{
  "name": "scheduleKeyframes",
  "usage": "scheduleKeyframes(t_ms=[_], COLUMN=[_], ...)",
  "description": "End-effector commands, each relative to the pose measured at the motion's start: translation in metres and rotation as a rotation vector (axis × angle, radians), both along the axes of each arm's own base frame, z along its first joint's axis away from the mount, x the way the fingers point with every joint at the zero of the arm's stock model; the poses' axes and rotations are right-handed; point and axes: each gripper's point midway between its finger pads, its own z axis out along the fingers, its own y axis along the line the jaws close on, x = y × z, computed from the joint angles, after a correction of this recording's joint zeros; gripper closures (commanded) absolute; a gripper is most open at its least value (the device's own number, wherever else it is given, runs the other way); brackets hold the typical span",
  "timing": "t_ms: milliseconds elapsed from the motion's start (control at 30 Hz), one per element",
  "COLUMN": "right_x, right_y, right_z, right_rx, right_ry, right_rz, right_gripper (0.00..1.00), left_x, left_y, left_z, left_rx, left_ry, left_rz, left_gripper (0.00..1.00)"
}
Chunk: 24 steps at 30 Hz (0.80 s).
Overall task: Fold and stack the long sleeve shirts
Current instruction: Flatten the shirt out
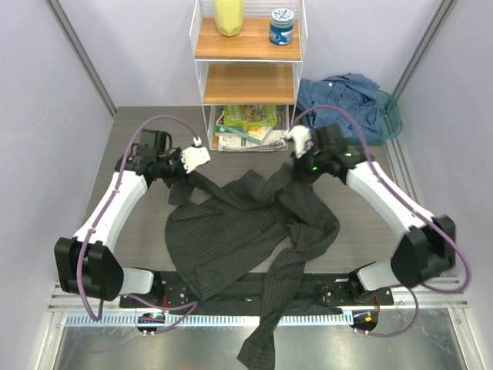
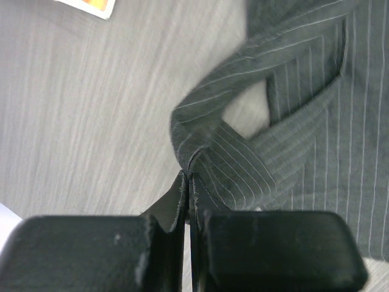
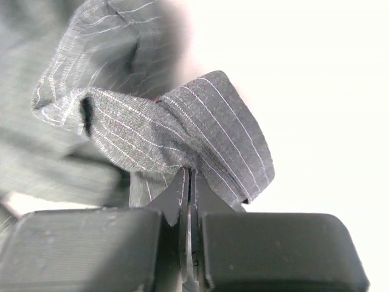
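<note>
The dark charcoal pinstriped shirt (image 1: pixel 239 231) lies crumpled across the table's middle, one sleeve hanging over the near edge. My left gripper (image 1: pixel 185 176) is shut on a fold at its upper left; the pinched cloth (image 2: pixel 206 152) shows in the left wrist view at the gripper (image 2: pixel 189 176). My right gripper (image 1: pixel 296 171) is shut on a fold at its upper right; a bunched piece (image 3: pixel 200 134) rises from the gripper (image 3: pixel 189 173). The blue shirt (image 1: pixel 343 96) lies heaped at the back right.
A white wire shelf (image 1: pixel 248 73) stands at the back centre with a yellow item (image 1: pixel 229 15), a blue-lidded jar (image 1: pixel 282 25) on its top level and magazines (image 1: pixel 248 127) on its bottom level. A teal basket (image 1: pixel 389 116) holds the blue shirt.
</note>
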Motion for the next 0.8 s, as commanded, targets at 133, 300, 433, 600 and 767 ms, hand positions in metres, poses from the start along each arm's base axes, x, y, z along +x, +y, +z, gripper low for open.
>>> scheduleKeyframes(t_ms=[133,300,433,600,767], right_x=[0.012,-0.025,-0.005,-0.002,0.007], right_y=[-0.155,-0.171,-0.161,-0.088,-0.034], right_z=[0.016,-0.040,0.004,0.050,0.068], right_rx=[-0.480,-0.547,-0.359,0.007,0.213], right_ry=[-0.301,-0.122,-0.137,-0.214,-0.240], right_rz=[-0.578,-0.559,-0.527,-0.175,0.020], right_gripper=[0.99,0.47,0.18,0.10,0.09], left_x=[0.028,0.058,0.070,0.062,0.037], left_y=[-0.057,-0.085,-0.098,-0.136,-0.164], left_z=[0.035,0.053,0.079,0.140,0.193], left_rx=[-0.069,-0.036,-0.079,-0.322,-0.593], left_ry=[-0.023,-0.138,-0.149,-0.101,-0.120], left_rz=[0.077,0.232,0.291,0.249,0.152], left_gripper=[1.00,1.00,1.00,1.00,1.00])
